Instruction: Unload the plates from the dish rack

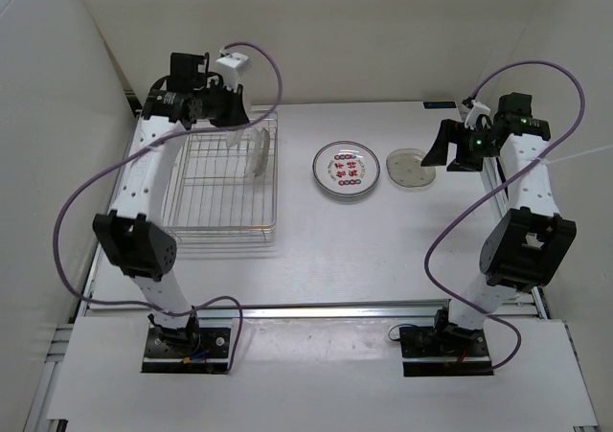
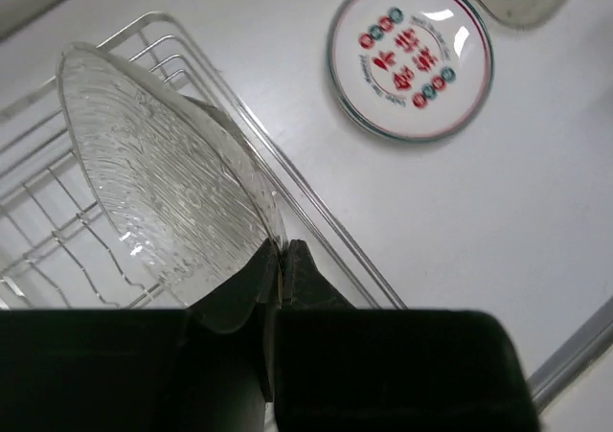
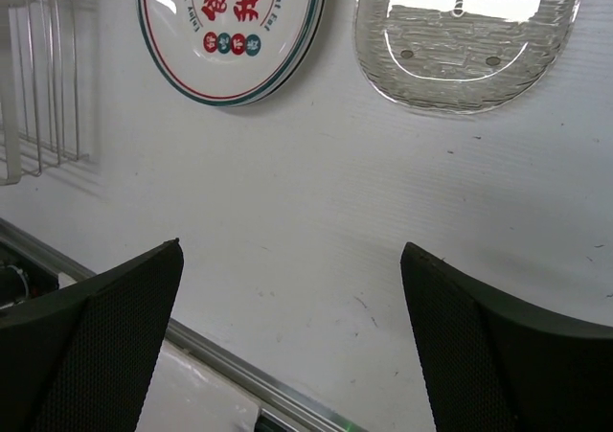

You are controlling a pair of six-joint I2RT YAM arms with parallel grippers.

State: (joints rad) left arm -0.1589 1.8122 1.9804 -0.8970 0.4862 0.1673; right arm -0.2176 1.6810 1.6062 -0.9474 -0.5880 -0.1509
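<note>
The silver wire dish rack (image 1: 215,188) stands at the left of the table. My left gripper (image 1: 238,137) is shut on the rim of a clear glass plate (image 1: 259,152), which is lifted above the rack's right side; the left wrist view shows the plate (image 2: 163,183) pinched between the fingertips (image 2: 281,252). A white plate with dark green rim and red marks (image 1: 344,170) lies flat on the table right of the rack. A clear glass plate (image 1: 410,169) lies flat beside it. My right gripper (image 1: 448,149) is open and empty above the table just right of that glass plate.
White walls enclose the table on the left, back and right. A metal rail (image 1: 316,309) runs along the table's near edge. The right wrist view shows the patterned plate (image 3: 230,30), the glass plate (image 3: 465,39) and the rack's edge (image 3: 38,87).
</note>
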